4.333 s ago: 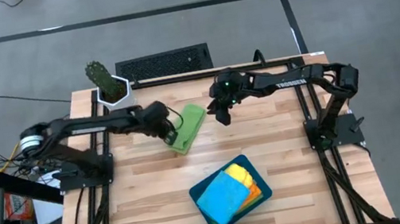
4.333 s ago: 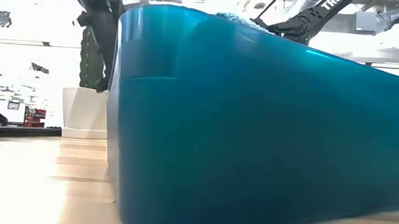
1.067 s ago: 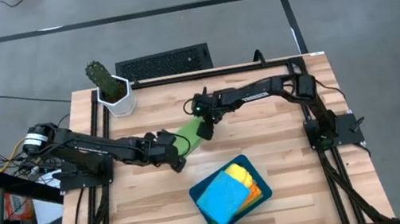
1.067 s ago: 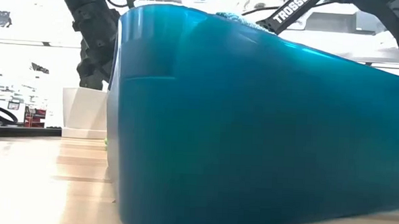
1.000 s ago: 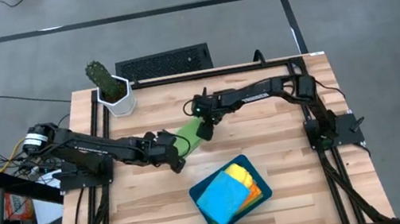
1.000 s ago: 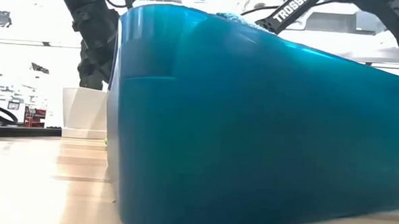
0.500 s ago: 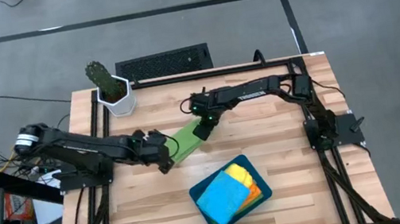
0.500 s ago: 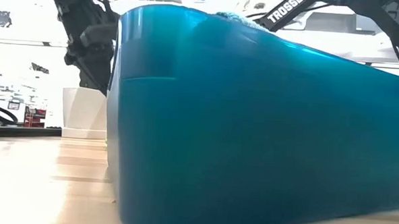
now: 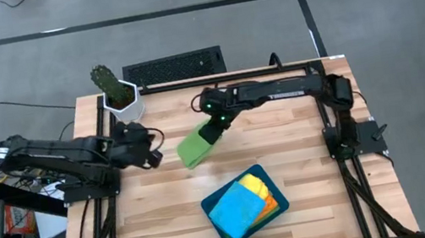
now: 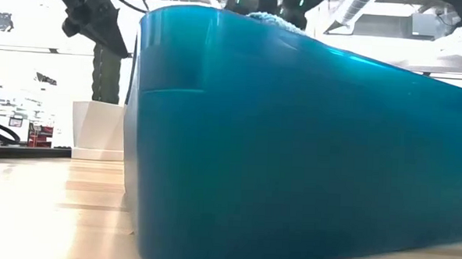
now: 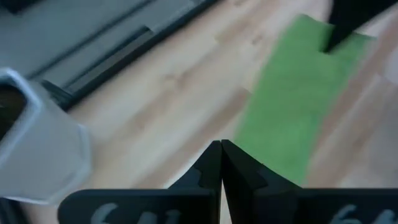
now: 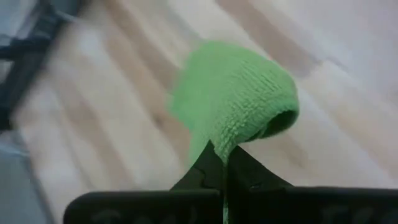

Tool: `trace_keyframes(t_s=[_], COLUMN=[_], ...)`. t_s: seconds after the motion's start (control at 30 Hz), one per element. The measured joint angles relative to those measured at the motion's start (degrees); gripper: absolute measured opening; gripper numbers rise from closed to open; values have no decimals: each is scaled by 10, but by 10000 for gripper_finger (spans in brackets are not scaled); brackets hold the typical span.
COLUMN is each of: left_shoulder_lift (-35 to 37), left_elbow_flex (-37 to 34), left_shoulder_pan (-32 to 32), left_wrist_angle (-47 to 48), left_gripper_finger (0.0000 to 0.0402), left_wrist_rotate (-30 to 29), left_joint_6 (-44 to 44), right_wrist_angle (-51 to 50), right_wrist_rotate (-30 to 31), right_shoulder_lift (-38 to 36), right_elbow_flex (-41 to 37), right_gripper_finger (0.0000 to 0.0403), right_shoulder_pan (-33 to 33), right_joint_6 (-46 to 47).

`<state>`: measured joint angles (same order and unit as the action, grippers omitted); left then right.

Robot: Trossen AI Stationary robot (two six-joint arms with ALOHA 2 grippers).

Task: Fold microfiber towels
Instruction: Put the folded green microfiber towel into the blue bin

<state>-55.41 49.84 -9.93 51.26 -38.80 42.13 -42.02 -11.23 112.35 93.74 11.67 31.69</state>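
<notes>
1. Since a second ago the left gripper [image 9: 153, 156] has lifted away from the green towel's near end and pulled back toward the table's left edge, while the right gripper [image 9: 211, 133] has clamped down on the far end and carried it slightly back.
2. Right gripper: fingers pinched tight on a bunched edge of the green towel [image 12: 233, 102]; the wrist view shows the cloth humped up above the closed tips.
3. Left gripper: fingers pressed fully together with nothing between them, hovering just beside the towel's free end and apart from it, near the white pot with the cactus [image 9: 118, 96].
4. Green towel [image 9: 195, 146]: a narrow strip lying slantwise on the wooden table [image 9: 309, 189] at mid-table, one end lifted by the right gripper.
5. Teal tray [image 9: 264, 175], toward the table's front, holds the sky-blue towel [image 9: 235, 209] on top, with yellow and orange cloth showing beneath it.
6. Step in hand, as I judge it: taking the strip over to the teal tray.
7. Next move likely calls for the right gripper to carry the whole strip to the teal tray and set it down there.
</notes>
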Motion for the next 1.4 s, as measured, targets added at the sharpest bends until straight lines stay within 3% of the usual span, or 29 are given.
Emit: trace_keyframes(t_s=[0.27,0.57,0.73,0.97,1.4], left_shoulder_lift=[40,40,39,41,40], left_elbow_flex=[0,0,0,0,0], left_shoulder_pan=[19,41,42,42,42], left_wrist_angle=[25,33,33,36,33], left_gripper_finger=[0,0,0,0,0], left_wrist_rotate=[-87,-99,-95,-53,-6], left_joint_6=[-61,-131,-140,-105,-19], right_wrist_angle=[7,94,154,148,7], right_wrist_rotate=[-16,11,13,15,148], right_shoulder_lift=[-30,-29,-28,-28,-46], right_elbow_flex=[35,54,54,54,54], right_gripper_finger=[16,16,16,16,16], right_shoulder_pan=[-76,-164,-185,-251,-371], right_joint_6=[89,207,215,226,342])
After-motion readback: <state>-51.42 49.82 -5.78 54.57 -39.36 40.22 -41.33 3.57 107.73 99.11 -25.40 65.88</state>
